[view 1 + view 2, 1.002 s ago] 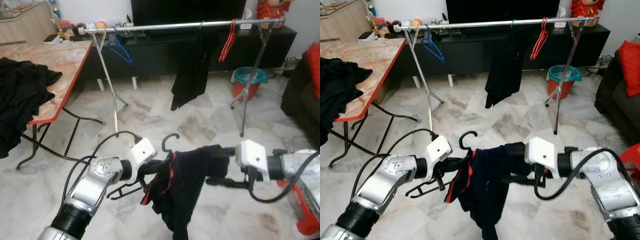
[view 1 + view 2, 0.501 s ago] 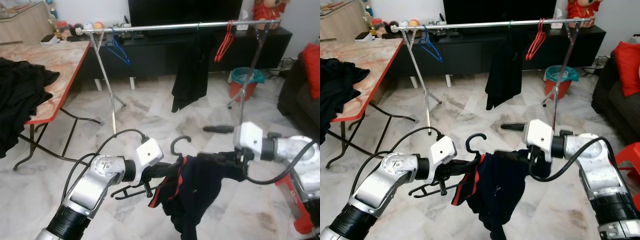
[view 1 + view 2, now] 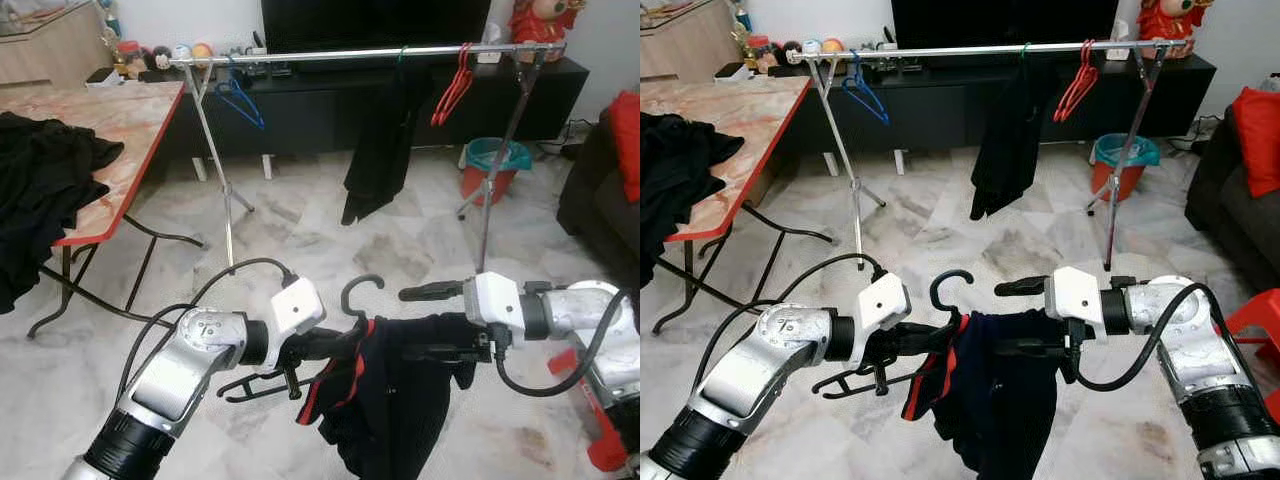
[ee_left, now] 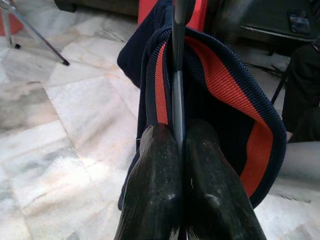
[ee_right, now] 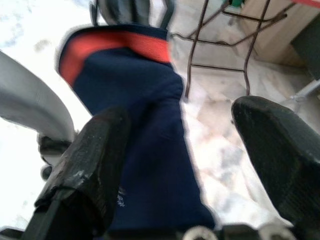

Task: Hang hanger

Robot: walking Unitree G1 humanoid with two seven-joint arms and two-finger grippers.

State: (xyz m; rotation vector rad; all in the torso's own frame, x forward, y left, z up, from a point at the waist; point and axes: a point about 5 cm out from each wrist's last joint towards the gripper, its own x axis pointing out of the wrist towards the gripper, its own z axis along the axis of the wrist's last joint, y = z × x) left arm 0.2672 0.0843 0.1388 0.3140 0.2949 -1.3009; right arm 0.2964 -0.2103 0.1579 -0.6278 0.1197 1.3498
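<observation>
across the top of the frame you have the rail (image 3: pixel 370 52), with a blue hanger (image 3: pixel 238 95) upper left, a black garment (image 3: pixel 380 150) at centre and a red hanger (image 3: pixel 455 85) to its right. at far left, the table (image 3: pixel 110 130) carries dark cloth (image 3: pixel 40 190). low in the centre, your shirt (image 3: pixel 385 400) hangs on the hanger (image 3: pixel 355 297), well short of the rail. your left gripper (image 4: pixel 181 150) is pinched tight on the hanger's bar. your right gripper (image 5: pixel 185 150) has its fingers spread apart, one beside the shirt.
</observation>
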